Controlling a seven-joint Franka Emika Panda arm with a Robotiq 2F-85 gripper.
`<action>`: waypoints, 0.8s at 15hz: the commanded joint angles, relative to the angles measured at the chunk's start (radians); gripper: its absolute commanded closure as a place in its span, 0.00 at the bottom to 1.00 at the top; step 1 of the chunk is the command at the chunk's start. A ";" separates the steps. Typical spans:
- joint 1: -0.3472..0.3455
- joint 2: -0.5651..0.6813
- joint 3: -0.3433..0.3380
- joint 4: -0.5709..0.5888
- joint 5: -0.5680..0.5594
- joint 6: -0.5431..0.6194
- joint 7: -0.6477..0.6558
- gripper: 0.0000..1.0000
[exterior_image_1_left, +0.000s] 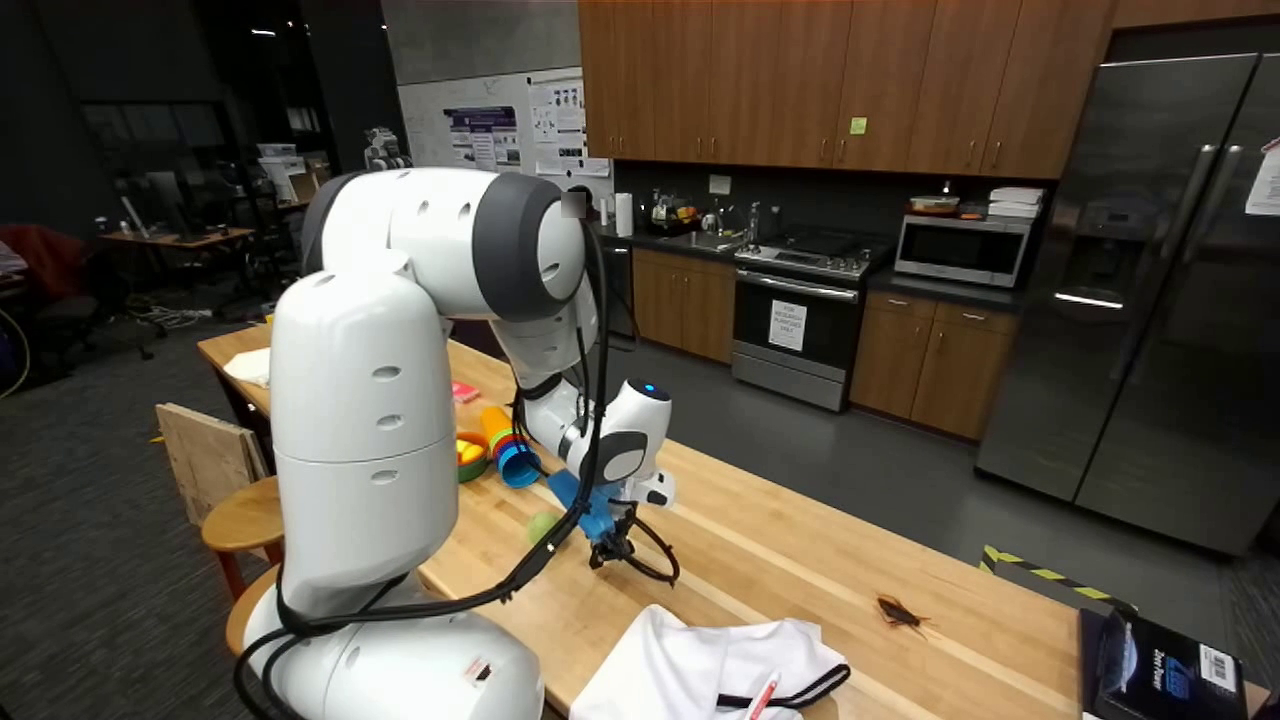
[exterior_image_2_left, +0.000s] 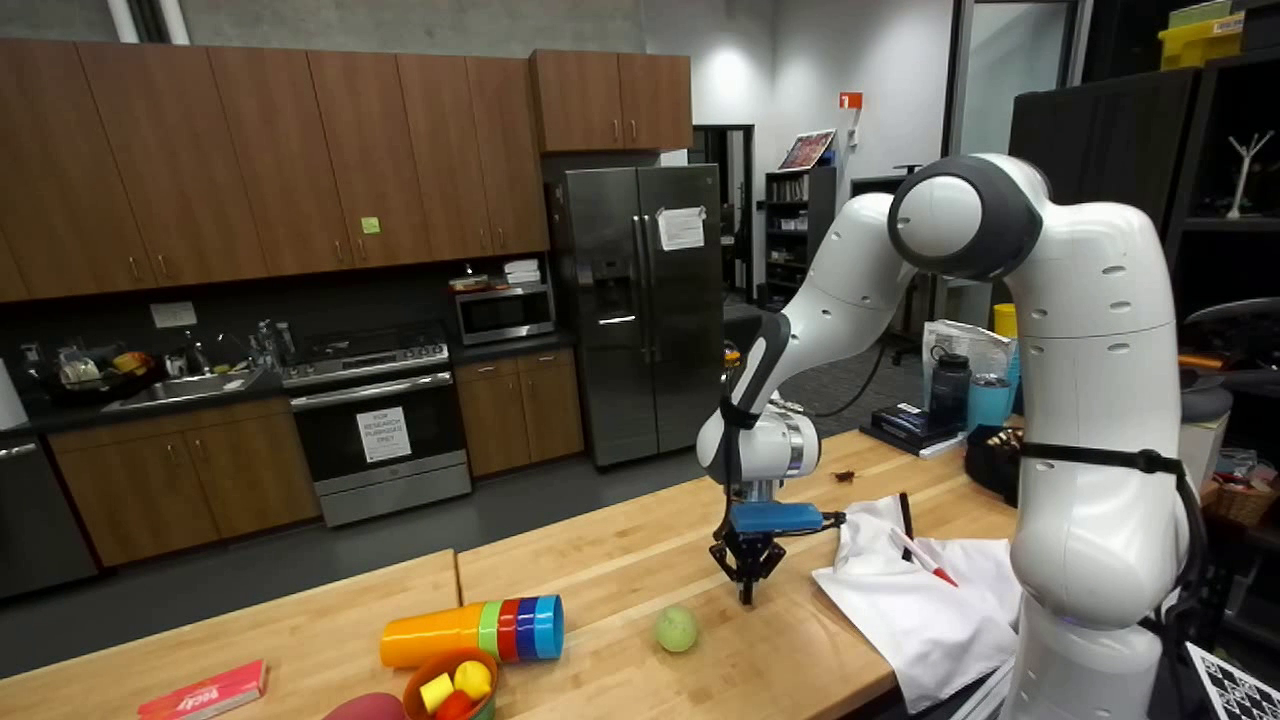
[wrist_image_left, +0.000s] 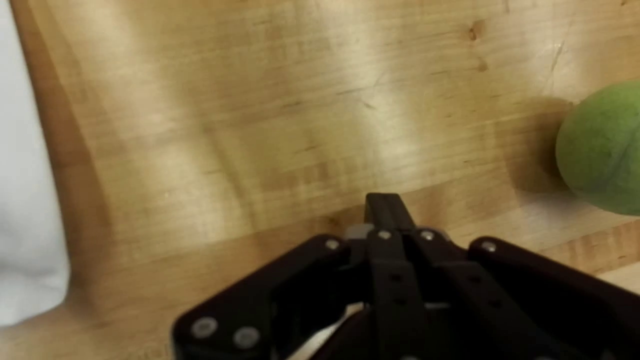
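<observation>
My black gripper points down at the wooden table, its fingers pressed together with nothing between them. In an exterior view the gripper hangs low over the wood; whether its tips touch the surface I cannot tell. Nearest to it is a round green fruit or ball, apart from the fingers. That green ball is cut off by the right edge of the wrist view. On the gripper's opposite side lies a crumpled white cloth with a black cord, and a red-and-white pen rests on top.
Nested coloured cups lie on their side beside a bowl of colourful pieces. A pink packet is farther along. A brown insect-like object lies past the cloth, and a black box stands at the table's end.
</observation>
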 joint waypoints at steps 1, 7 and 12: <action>-0.035 -0.005 0.028 -0.005 0.035 0.049 -0.141 1.00; -0.093 -0.007 0.063 0.009 0.050 -0.046 -0.446 1.00; -0.127 0.005 0.050 0.034 -0.011 -0.167 -0.712 1.00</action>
